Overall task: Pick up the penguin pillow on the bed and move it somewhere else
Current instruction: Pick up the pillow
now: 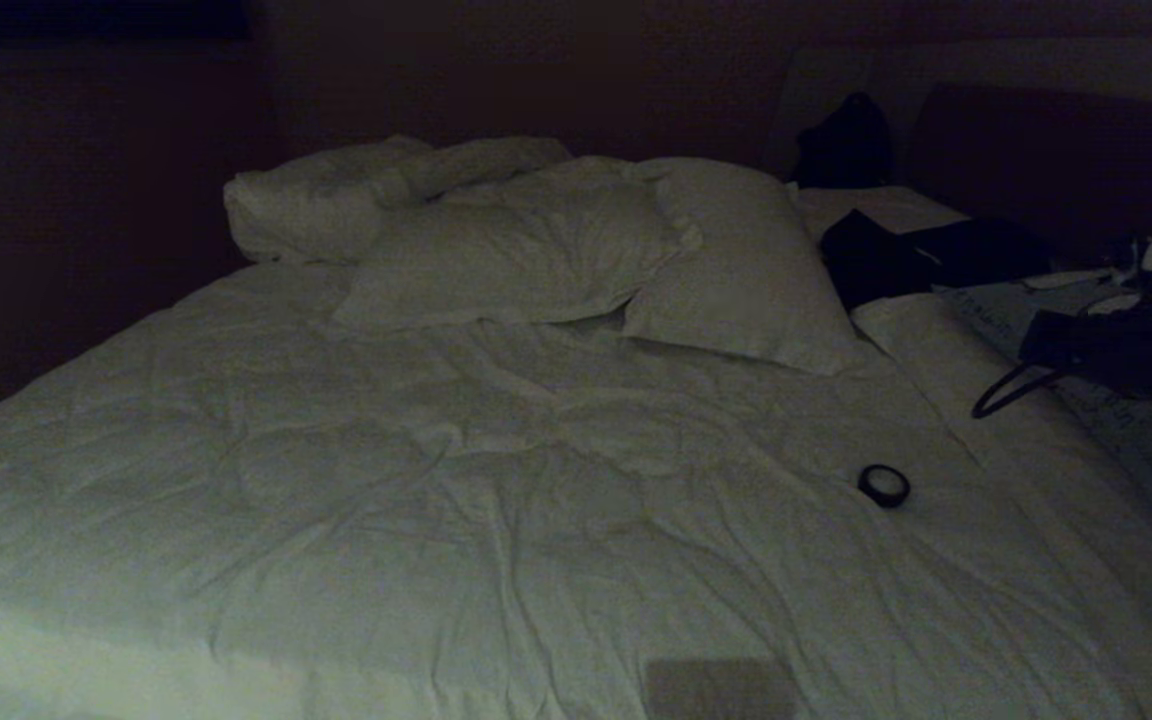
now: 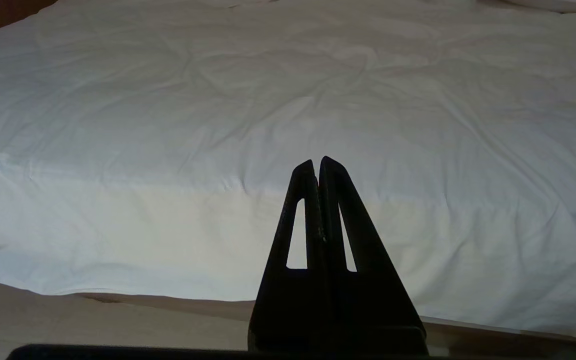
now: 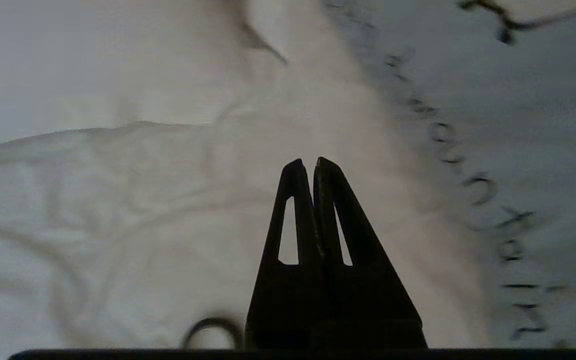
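Note:
The penguin pillow lies at the right side of the bed, light grey-blue, with my right arm partly over it. In the right wrist view the pillow shows black lettering along its edge. My right gripper hangs shut and empty over the white duvet, just beside that edge and apart from it. Parked at the bed's near edge, my left gripper is shut with nothing in it above the duvet. Only my right gripper shows in the head view.
My dark right arm reaches over the pillow. A small black ring lies on the duvet near the pillow. White pillows and dark clothing lie at the head end.

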Motion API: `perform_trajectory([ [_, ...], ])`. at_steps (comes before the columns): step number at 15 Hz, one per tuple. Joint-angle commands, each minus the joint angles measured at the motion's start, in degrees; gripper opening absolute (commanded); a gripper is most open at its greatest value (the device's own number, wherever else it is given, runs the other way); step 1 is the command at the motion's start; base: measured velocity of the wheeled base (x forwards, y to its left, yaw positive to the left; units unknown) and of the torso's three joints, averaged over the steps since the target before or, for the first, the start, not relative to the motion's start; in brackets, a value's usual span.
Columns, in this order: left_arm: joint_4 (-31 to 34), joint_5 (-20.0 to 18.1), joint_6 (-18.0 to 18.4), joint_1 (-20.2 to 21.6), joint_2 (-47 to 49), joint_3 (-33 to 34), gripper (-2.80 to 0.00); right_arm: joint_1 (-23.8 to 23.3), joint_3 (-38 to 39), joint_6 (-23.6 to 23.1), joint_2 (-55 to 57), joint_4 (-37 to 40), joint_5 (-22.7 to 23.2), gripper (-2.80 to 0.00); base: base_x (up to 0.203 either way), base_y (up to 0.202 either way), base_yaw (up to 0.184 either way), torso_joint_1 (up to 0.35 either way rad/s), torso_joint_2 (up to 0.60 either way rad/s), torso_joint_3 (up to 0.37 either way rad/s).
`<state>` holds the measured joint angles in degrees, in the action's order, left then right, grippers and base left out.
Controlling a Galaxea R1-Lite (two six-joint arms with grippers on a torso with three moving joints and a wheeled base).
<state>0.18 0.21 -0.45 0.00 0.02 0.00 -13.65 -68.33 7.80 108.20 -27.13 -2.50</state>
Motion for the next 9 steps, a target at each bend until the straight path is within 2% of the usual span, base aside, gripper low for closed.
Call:
perform_trajectory([
  [1,-0.01,0.05,0.01,0.00,-0.02,0.09,-2.80,-1.60,0.02,-0.83,1.81,-1.93,0.14,-2.80,0.000,0.000,0.000,0.000,0.00,0.000],
  [6,-0.01,-0.03,0.01,0.00,-0.02,0.09,-2.80,-5.39,-0.20,-3.65,4.05,-5.03,0.21,-2.80,0.000,0.000,0.000,0.000,0.00,0.000],
  [9,-0.01,-0.03,0.01,-0.08,-0.02,0.09,-2.80,-5.86,-0.12,-3.67,2.46,-5.11,0.21,-2.80,0.000,0.000,0.000,0.000,0.00,0.000],
])
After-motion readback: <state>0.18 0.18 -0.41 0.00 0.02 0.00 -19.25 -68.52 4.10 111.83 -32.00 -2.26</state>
